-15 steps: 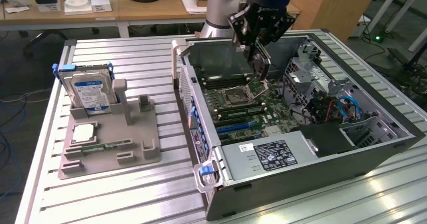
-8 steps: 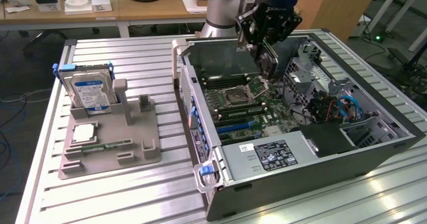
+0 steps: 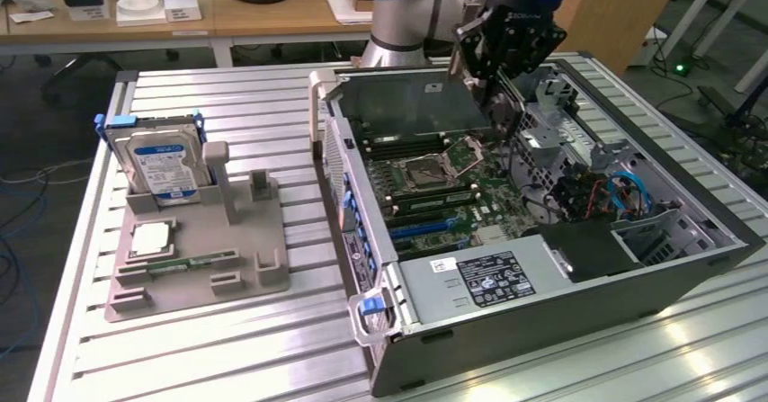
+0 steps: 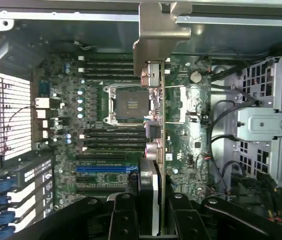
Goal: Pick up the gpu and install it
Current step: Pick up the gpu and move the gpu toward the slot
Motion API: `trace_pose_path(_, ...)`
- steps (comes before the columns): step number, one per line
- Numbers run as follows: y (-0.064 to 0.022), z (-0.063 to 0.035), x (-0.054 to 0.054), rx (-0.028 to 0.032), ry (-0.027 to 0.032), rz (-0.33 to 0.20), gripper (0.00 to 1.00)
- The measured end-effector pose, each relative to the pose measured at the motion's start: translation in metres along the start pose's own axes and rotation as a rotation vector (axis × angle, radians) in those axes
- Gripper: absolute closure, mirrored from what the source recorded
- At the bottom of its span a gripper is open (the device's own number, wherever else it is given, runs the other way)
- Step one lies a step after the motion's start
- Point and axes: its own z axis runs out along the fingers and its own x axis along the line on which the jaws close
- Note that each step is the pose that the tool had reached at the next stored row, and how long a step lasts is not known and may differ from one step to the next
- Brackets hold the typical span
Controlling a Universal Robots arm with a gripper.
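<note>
Now one end effector [image 4: 153, 220] is clamped on one gpu [image 4: 156, 125] above one open computer case [image 3: 672, 267].

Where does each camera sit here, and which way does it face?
Exterior view: off the arm, raised, looking down on the open computer case on the table; the arm and gripper show above the case.
Wrist view: on the wrist, looking down the held gpu onto the motherboard; both fingers show flanking it.
Shared: the gripper, the motherboard, its CPU socket.
</note>
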Motion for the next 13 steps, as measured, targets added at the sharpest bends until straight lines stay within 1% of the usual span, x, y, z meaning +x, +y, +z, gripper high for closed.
trace_pose_path(8,0.0002,0.0004,-0.021,-0.0001,0.0,0.0,0.72)
trace_pose_path(13,0.0003,0.0005,-0.022,-0.0001,-0.0001,0.0,0.72)
